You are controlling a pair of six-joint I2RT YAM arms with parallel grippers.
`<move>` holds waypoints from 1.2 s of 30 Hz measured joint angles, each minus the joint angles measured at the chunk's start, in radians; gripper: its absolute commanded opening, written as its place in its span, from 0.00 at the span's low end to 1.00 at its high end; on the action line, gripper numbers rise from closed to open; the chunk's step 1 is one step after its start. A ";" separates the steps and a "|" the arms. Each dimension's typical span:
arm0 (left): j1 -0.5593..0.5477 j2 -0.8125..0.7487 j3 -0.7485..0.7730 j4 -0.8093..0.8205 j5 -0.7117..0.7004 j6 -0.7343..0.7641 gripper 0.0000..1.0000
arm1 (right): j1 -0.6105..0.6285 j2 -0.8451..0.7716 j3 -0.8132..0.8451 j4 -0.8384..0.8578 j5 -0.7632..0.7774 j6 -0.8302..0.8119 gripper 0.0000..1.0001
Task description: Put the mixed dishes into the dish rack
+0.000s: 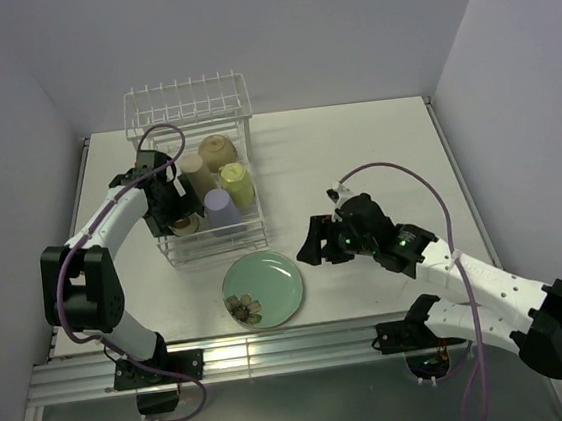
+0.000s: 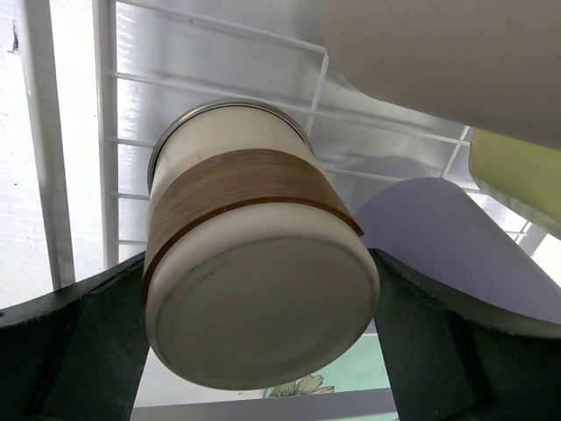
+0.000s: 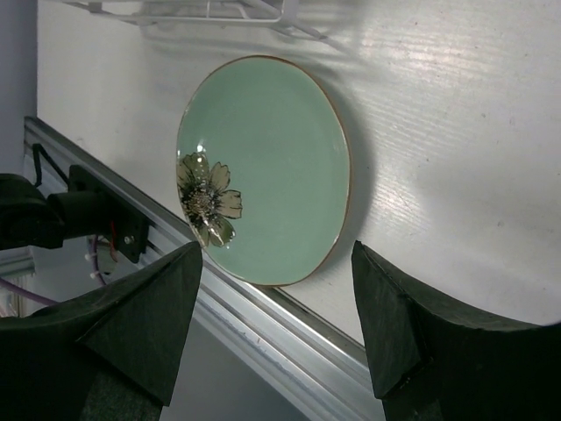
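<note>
The white wire dish rack (image 1: 187,105) stands at the back left. In it are a tan cup (image 1: 197,174), a cream bowl (image 1: 218,152), a yellow-green mug (image 1: 238,185) and a lavender cup (image 1: 221,209). My left gripper (image 1: 168,210) is inside the rack's near left part, open around a small metal-rimmed cup (image 2: 254,263) with a brown band, its base toward the camera, above the rack wires (image 2: 105,132). The mint-green flower plate (image 1: 263,289) lies on the table in front of the rack. My right gripper (image 1: 323,244) is open and empty to the right of the plate (image 3: 272,167).
An aluminium rail (image 1: 276,352) runs along the table's near edge, just in front of the plate. White walls enclose the table on the left, back and right. The lavender cup (image 2: 438,228) and tan cup (image 2: 438,53) stand close beside the brown-banded cup.
</note>
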 measured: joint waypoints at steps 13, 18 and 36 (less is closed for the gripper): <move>0.004 -0.092 0.000 -0.003 -0.050 -0.027 0.99 | 0.011 0.151 -0.129 0.151 -0.039 0.026 0.74; 0.009 -0.151 0.000 -0.009 -0.077 -0.043 0.99 | 0.030 0.211 -0.181 0.245 -0.066 0.069 0.72; 0.011 -0.716 -0.085 -0.017 -0.010 -0.110 0.99 | 0.055 0.290 -0.507 0.819 -0.113 0.382 0.51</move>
